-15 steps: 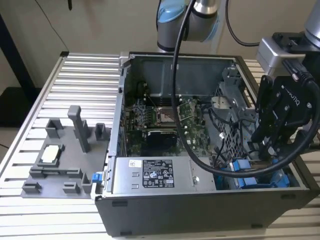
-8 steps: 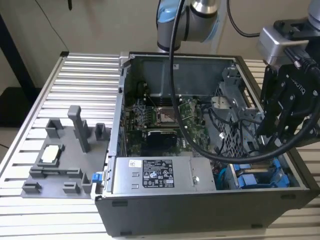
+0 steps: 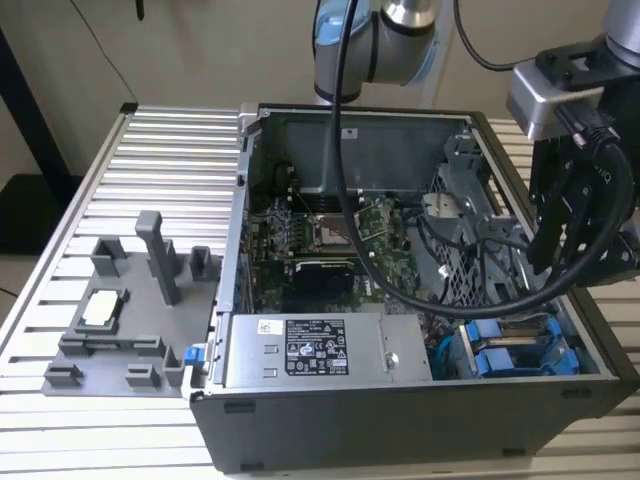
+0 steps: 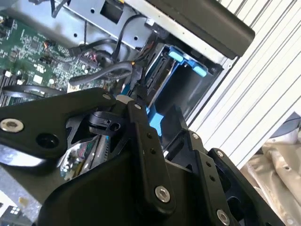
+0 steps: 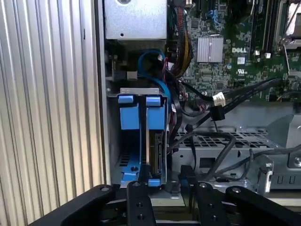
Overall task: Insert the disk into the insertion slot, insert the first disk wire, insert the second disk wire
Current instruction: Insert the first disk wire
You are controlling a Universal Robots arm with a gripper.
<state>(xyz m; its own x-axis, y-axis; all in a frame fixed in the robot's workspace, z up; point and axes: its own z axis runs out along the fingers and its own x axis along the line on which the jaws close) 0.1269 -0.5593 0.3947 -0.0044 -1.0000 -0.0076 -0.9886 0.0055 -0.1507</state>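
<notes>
The disk [image 5: 155, 151] stands on edge in its blue carrier [image 5: 155, 113] inside the insertion slot [image 5: 112, 141], a grey metal bay at the case's corner on the exterior view's right [image 3: 520, 352]. A second blue carrier [image 5: 129, 117] sits beside it. My gripper [image 5: 172, 188] hovers just over the bay's end, open, with one finger [image 5: 139, 200] in line with the disk's carrier and the other finger [image 5: 207, 202] off to the side. Nothing is held between them. In the second wrist view the gripper [image 4: 157, 110] frames a blue tab [image 4: 155, 121]. Loose black wires with a connector [image 5: 217, 113] lie next to the bay.
The open computer case [image 3: 400, 420] holds a green motherboard [image 3: 330, 240], a silver power-supply box [image 3: 320, 350] and a perforated metal cage [image 5: 225, 141]. A blue cable [image 5: 157, 70] loops near the bay. On the ribbed table at the exterior view's left lies a grey fixture plate [image 3: 130, 310].
</notes>
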